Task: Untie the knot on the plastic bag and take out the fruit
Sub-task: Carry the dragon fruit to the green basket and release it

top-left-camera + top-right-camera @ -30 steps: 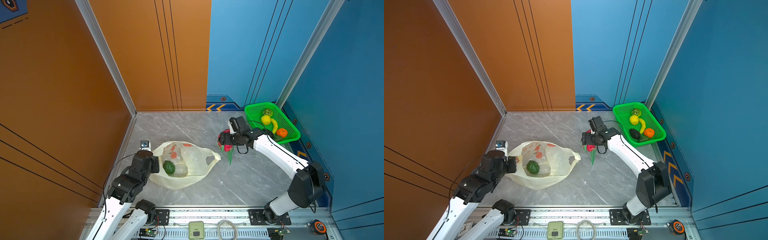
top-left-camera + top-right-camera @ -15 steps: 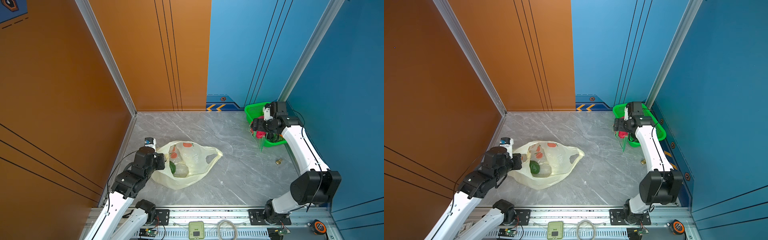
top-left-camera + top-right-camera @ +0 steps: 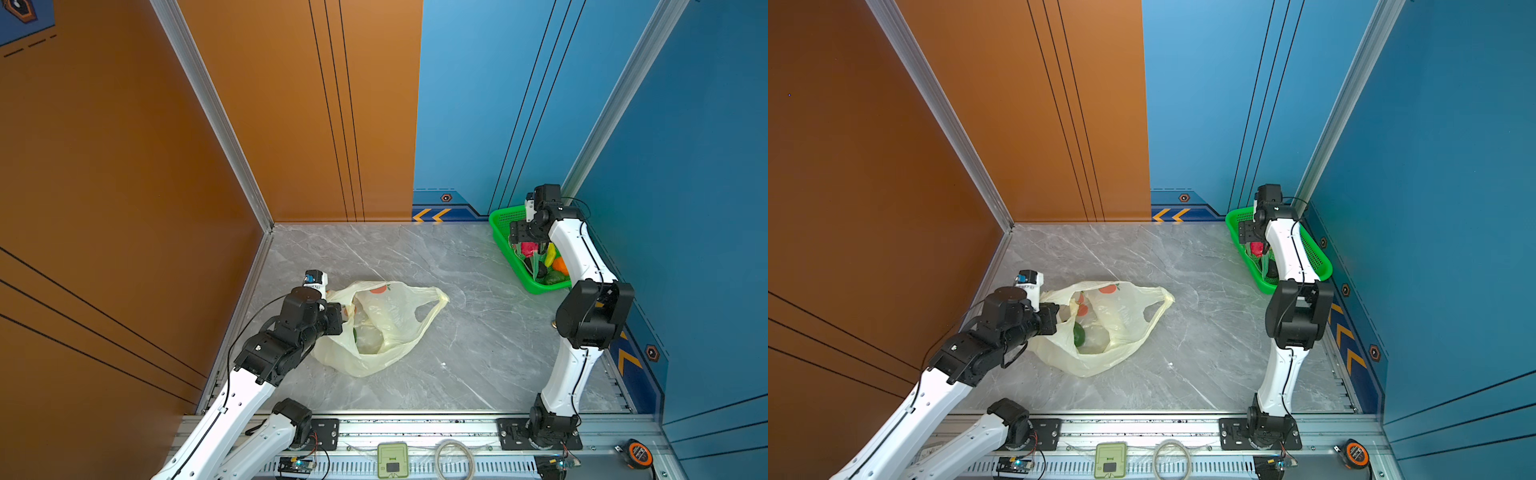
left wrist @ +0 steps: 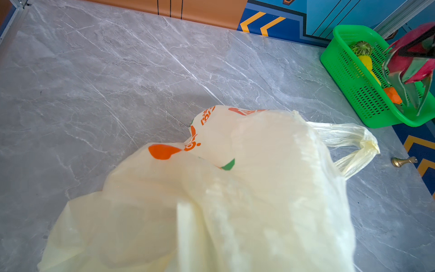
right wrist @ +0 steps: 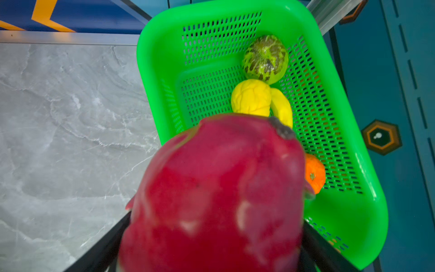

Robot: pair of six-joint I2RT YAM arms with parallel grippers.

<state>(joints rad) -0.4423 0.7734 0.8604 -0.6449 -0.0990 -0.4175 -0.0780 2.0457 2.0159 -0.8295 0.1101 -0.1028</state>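
One dragon fruit (image 5: 216,193) | gripped by right end effector (image 3: 528,248) | over basket (image 5: 367,212)

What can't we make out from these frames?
Left wrist view: plastic bag film hides the left gripper tips.
Top views: only one green fruit shows through the bag; folds blur whatever else is inside.
Right wrist view: dragon fruit fills the foreground, hiding the right gripper tips.
Both top views: the right arm crosses the basket, covering some fruit.
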